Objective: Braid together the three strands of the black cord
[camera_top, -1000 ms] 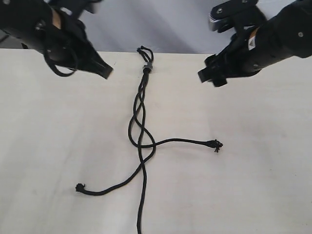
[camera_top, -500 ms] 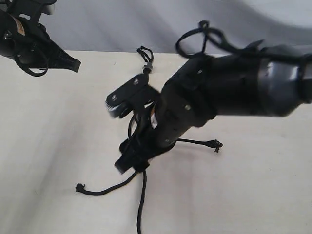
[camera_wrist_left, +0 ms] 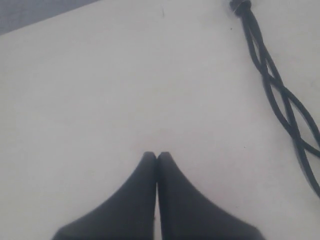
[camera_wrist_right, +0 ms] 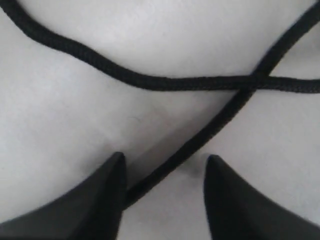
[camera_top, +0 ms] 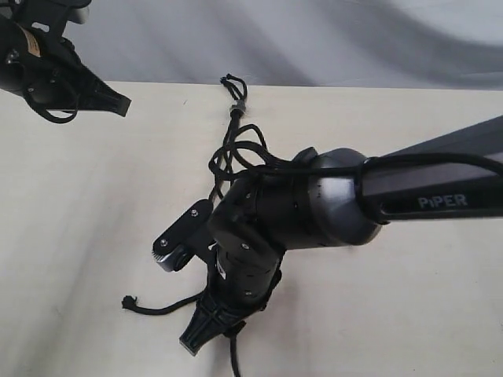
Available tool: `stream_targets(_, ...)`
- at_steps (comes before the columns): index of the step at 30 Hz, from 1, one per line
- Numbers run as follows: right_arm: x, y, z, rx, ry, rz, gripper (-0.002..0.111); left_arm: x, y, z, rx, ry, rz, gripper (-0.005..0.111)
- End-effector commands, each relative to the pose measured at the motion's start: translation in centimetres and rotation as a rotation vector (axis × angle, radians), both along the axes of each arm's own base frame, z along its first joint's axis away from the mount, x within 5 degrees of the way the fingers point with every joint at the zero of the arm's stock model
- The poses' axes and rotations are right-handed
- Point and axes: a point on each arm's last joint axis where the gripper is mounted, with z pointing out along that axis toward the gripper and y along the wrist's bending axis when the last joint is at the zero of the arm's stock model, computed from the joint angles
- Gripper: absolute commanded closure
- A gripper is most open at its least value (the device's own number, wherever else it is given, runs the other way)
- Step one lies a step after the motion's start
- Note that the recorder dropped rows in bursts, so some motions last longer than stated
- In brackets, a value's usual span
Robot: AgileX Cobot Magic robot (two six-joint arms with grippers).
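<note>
Pale table: black cord judged limp, light.
Right gripper straddled one strand, jaws parted, the likely grip point; left gripper was closed, empty.

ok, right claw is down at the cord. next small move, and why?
Probably close the right claw on the strand that runs into its gap. The jaws stand apart low over the table, with that strand between them, so nothing is gripped yet. The left claw is shut, holds nothing and sits clear of the cord.

A pale wooden table meets a grey backdrop.
</note>
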Motion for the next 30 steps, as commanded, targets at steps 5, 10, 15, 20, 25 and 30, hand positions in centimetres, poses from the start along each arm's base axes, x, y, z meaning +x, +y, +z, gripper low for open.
stream_targets(5,1.5,-0.2,1.8,-0.157,-0.074,0.120,0.109,-0.1,0.1,0.1,-0.003,0.001,0.006,0.106)
stream_targets(10,5.4,-0.9,3.9,-0.440,-0.434,0.439,0.109,-0.1,0.1,0.0,-0.002,0.005,0.006,0.106)
stream_targets(15,8.3,-2.0,2.1,-0.367,-0.484,0.487,0.109,-0.2,0.1,0.0,0.001,0.016,0.008,0.106)
stream_targets(20,9.2,-2.9,1.1,-0.366,-0.462,0.454,0.109,-0.2,0.1,0.0,0.001,0.016,0.008,0.106)
stream_targets(25,8.8,-2.5,1.1,-0.415,-0.454,0.547,0.109,-0.2,0.1,0.0,0.000,0.014,0.008,0.106)
stream_targets(30,6.5,-1.1,1.2,-0.631,-0.388,0.826,0.109,-0.2,0.1,0.0,0.000,0.014,0.008,0.106)
